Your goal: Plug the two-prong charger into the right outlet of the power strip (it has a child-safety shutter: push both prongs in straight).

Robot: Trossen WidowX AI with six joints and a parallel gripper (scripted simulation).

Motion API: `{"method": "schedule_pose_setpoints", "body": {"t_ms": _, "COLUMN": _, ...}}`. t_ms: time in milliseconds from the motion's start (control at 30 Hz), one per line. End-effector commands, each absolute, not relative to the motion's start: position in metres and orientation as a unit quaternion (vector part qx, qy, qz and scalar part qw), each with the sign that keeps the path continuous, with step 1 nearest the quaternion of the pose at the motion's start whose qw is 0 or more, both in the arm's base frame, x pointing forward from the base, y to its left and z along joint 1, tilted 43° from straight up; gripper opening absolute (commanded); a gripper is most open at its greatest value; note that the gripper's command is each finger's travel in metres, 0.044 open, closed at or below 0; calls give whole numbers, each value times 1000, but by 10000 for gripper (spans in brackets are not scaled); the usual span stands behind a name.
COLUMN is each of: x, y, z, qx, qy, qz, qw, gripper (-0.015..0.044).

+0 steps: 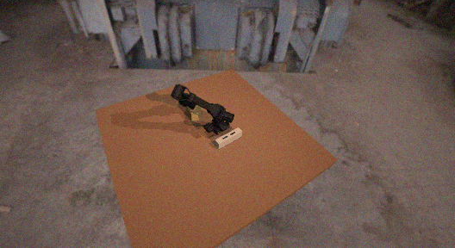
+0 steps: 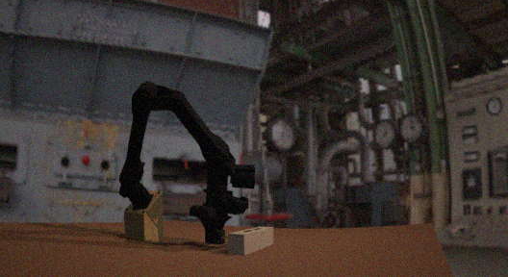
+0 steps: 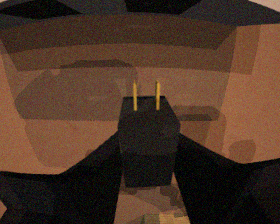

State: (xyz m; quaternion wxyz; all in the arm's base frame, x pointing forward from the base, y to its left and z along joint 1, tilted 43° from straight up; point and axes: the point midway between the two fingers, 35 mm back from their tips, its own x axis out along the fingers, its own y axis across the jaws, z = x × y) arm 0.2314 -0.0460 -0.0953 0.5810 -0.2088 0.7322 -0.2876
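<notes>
My gripper points down and is shut on the black charger, with a finger on each side of its body. Two gold prongs stick out of the charger's far end, side by side and parallel. The pale power strip lies beside the gripper, with two dark outlets in its top. A shaded part with dark openings, apparently the strip, crosses the top edge of the wrist view. The gripper is low, beside the strip rather than over it. The prongs are hidden in the top and exterior views.
The arm's yellowish base block stands behind the gripper on the orange-brown mat. The arm arches up from it and down to the gripper. Overlapping shadows lie around the charger in the wrist view.
</notes>
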Motion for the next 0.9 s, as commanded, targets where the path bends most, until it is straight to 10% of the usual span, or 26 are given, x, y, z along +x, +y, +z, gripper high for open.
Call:
{"method": "schedule_pose_setpoints", "body": {"t_ms": 0, "x": 237, "y": -48, "z": -96, "qx": -211, "qy": 731, "qz": -289, "qw": 581, "gripper": 0}}
{"method": "schedule_pose_setpoints", "body": {"t_ms": 867, "x": 261, "y": -57, "z": -99, "qx": -198, "qy": 725, "qz": -304, "qw": 585, "gripper": 0}}
